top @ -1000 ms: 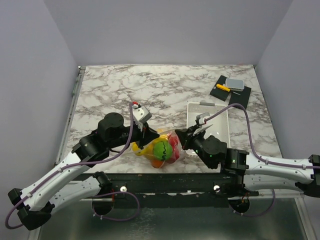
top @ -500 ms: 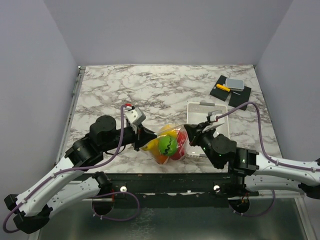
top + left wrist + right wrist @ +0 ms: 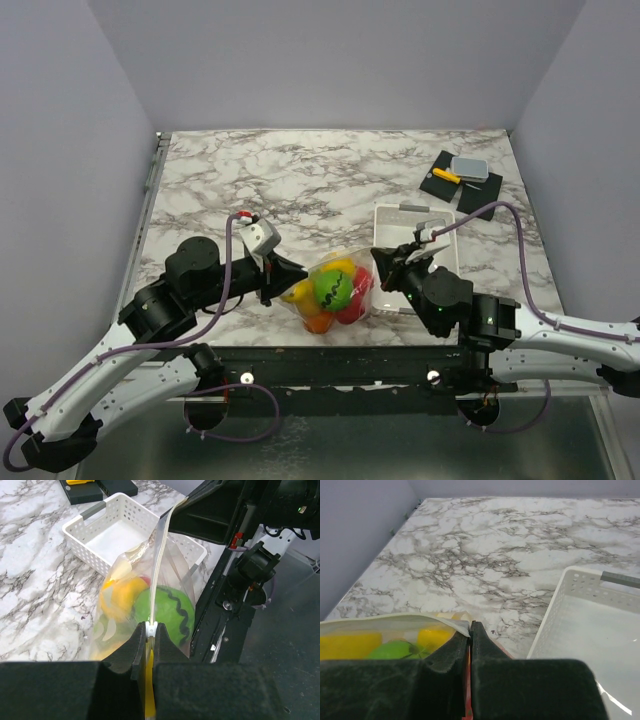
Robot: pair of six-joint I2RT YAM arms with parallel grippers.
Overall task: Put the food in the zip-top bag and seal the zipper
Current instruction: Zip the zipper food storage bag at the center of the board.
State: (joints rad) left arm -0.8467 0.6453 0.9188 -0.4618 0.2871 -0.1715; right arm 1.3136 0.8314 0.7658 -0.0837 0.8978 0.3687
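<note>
Left pincer (image 3: 150, 632) clamped on zipper (image 3: 159, 565). Right pincer (image 3: 470, 632) clamped on zipper's other end. Bag (image 3: 181, 575) hangs between the two pincers, below strip, with food (image 3: 332, 289) inside: green, yellow, red, orange.

Versus a second ago: left pincer drawn back leftward, right pincer and bag shifted right toward basket (image 3: 555, 605).

Left wrist view and top view show strip running taut from pincer to pincer. Right wrist view shows basket just right of its pincer and table (image 3: 485, 545) beyond. Top view shows whole bag just above table's near edge.
</note>
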